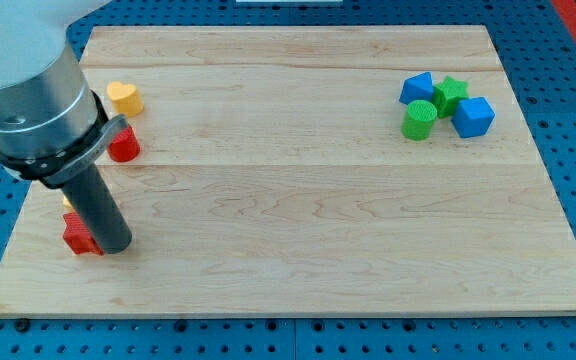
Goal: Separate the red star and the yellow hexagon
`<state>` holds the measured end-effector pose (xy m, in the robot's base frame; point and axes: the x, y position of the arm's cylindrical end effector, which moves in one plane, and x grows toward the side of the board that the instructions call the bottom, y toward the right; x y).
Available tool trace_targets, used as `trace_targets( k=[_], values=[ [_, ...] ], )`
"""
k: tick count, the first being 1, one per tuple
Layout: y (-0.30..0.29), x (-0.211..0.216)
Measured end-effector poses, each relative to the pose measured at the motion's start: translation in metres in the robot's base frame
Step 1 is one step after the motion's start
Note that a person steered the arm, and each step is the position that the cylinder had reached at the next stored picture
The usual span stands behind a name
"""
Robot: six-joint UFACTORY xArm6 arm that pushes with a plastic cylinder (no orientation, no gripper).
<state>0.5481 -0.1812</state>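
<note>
Red and yellow blocks sitting at the counter's (298,220) left

My tip (113,245) (no jaws here, just a rod) is touching a red block (78,238) low left; the yellow hexagon (123,97) is sitting above the red star (125,146), nearly touching; blue and green blocks (446,104) are clustering top right.

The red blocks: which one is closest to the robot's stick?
The red block at the view's bottom left. My tip sits right beside it, on its right. The other red block lies higher up, just below the yellow heart.
</note>
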Motion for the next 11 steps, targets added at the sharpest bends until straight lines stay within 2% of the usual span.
trace_targets(
  k=[1,2,3,4,6,9,11],
  values=[
    [-0.010,0.014],
    [0.005,0.032],
    [0.040,0.014],
    [0.034,-0.005],
    [-0.020,-0.021],
    [-0.027,-0.011],
    [-0.036,-0.047]
  ],
)
